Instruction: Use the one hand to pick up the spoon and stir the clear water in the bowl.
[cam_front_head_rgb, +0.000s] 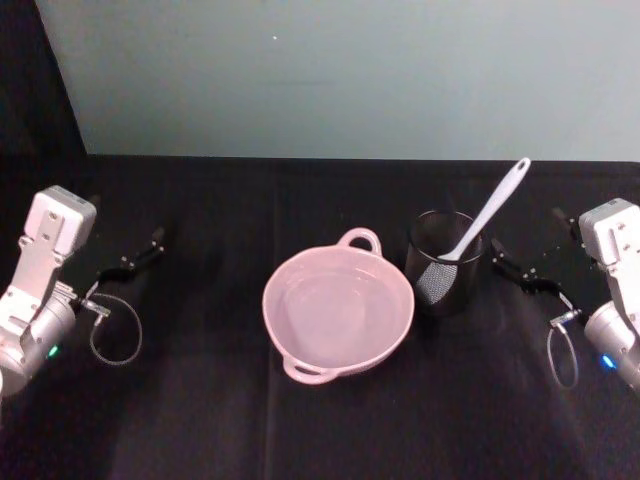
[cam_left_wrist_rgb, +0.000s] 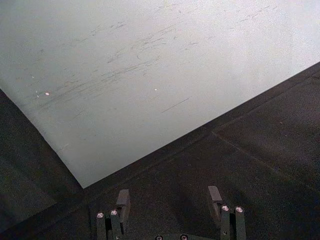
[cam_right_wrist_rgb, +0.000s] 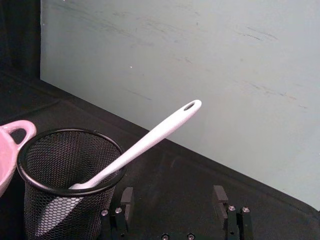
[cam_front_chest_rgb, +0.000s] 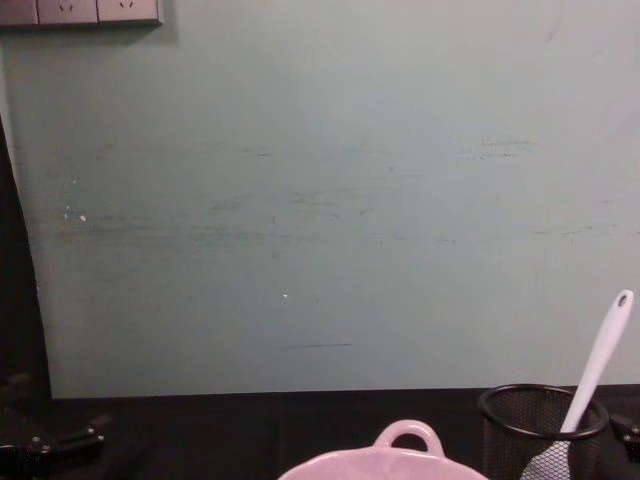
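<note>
While left pincer (cam_left_wrist_rgb: 169, 192) and right pincer (cam_right_wrist_rgb: 173, 191) gape, one spoon (cam_front_head_rgb: 487, 215), one cup (cam_front_head_rgb: 440, 290), one bowl (cam_front_head_rgb: 290, 290)

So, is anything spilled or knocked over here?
Nothing stands out. The bowl sits upright with its water inside, the spoon leans in the mesh cup, and no spill shows on the table. The left gripper and right gripper sit open at either side.
</note>
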